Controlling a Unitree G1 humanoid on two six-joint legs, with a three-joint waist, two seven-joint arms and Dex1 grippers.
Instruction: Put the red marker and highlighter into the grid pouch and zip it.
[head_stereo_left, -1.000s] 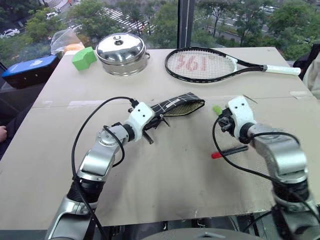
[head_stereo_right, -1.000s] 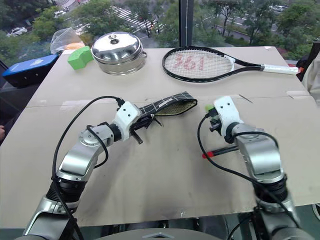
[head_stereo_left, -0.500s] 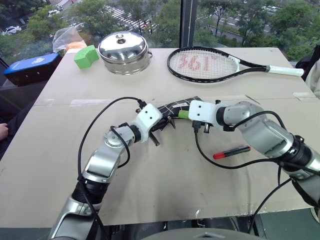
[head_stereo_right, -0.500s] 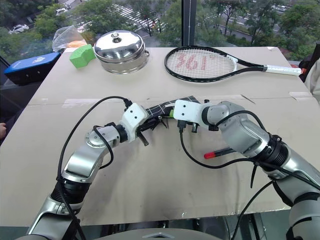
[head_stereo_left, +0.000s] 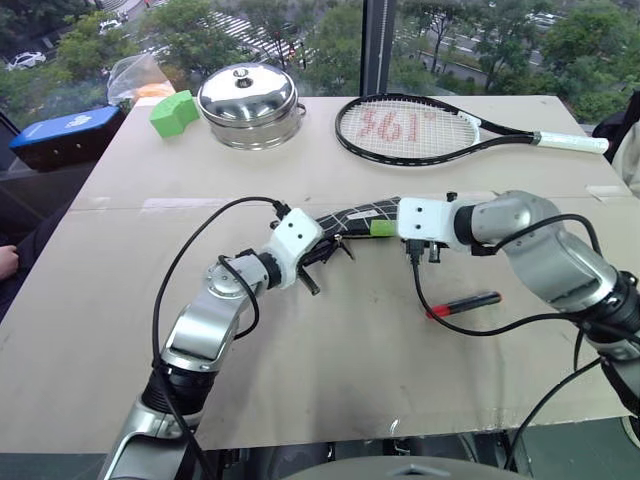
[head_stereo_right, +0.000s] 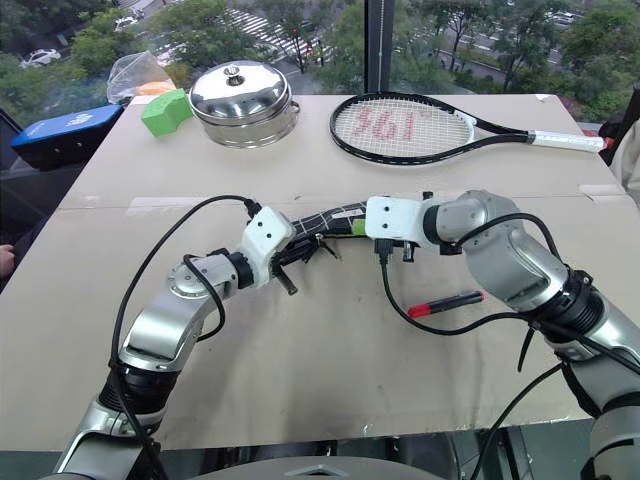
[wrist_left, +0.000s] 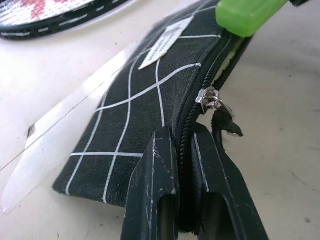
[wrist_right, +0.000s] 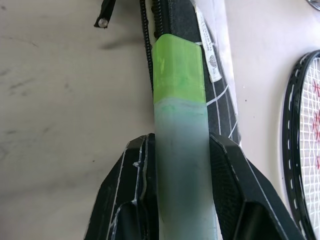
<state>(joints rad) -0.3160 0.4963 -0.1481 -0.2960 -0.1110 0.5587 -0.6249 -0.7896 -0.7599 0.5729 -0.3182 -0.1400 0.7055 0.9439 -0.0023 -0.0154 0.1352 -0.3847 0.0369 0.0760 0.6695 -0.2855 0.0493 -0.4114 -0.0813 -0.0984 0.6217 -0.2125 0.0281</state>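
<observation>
Swinging across from the right side of the counter, the right gripper now holds the short stubby highlighter with the pale mint body and lime-green cap right at the open end of the flat black fabric pouch with thin white grid lines; a second ago that gripper stood well off to the right, above the spot where the marker lies. Its two black fingers pinch the translucent barrel from both sides, cap end leading, and the cap tip sits against the zipper edge of the pouch rather than inside it (how deep it reaches cannot be told). The left gripper has hardly shifted: its fingers are pressed together on the zipper-side edge of the pouch near the closed end, bracing it, with the silver zipper pull just ahead of them. The slim black marker with the red cap lies untouched on the counter, near the right arm. By my reading the first insertion is about to happen, so the task is early: highlighter not yet in, marker still to fetch, zip still open
</observation>
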